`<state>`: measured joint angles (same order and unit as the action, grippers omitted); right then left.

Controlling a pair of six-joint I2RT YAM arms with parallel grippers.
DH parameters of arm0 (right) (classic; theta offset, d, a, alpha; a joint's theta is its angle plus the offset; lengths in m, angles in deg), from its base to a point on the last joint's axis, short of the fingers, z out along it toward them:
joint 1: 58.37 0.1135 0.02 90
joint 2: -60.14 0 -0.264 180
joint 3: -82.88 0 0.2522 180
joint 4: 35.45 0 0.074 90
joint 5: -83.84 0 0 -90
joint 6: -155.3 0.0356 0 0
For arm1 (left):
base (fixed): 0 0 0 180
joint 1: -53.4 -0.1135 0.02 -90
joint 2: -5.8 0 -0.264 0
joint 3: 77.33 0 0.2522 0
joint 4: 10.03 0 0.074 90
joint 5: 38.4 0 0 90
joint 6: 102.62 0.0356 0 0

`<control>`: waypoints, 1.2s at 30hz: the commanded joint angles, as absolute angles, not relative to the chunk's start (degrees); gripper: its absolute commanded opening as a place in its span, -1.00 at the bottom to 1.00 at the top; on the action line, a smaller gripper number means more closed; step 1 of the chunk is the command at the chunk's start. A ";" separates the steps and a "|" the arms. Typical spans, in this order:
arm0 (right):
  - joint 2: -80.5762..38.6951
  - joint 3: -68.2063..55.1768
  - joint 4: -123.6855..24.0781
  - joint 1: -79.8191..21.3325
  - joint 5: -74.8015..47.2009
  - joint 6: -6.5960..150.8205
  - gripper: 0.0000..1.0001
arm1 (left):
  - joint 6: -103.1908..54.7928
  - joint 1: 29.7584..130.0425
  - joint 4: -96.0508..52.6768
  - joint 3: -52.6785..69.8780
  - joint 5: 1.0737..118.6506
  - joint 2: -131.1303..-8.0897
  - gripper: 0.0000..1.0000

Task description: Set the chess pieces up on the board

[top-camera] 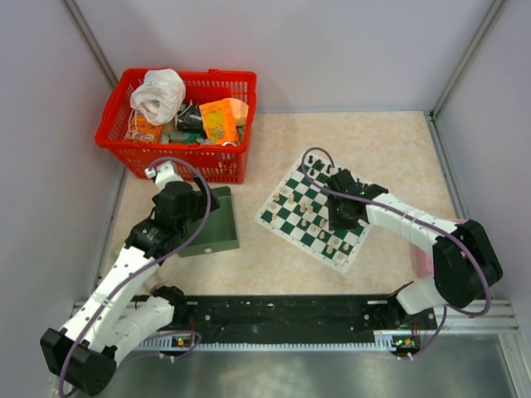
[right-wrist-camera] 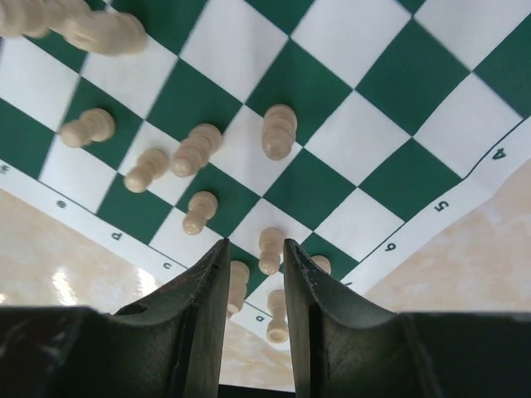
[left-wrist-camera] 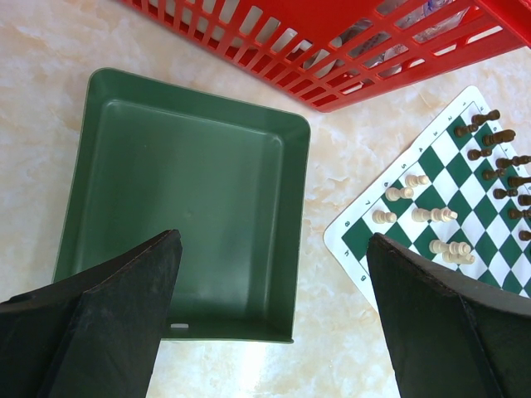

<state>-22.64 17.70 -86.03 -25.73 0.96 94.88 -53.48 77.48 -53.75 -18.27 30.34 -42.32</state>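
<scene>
Where the right hand (right-wrist-camera: 255,249) hovers, pieces (right-wrist-camera: 277,322) sit half-hidden.

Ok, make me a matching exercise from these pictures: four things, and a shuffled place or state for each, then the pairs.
1 basket
2 tray
3 left fingers
4 right fingers

A spread wide
B red, at the table's far left
C narrow gap, above cream pieces on the board
D plain dark green

Pairs: 1-B, 2-D, 3-A, 4-C
</scene>
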 commanded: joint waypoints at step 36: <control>-26.60 4.61 -84.45 -27.79 -3.00 92.02 -0.10 | -54.10 76.78 -52.53 -18.39 29.54 -40.87 0.97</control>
<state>-27.60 7.67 -85.68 -28.48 -0.84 91.47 -53.48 77.08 -54.23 -18.27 29.71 -40.86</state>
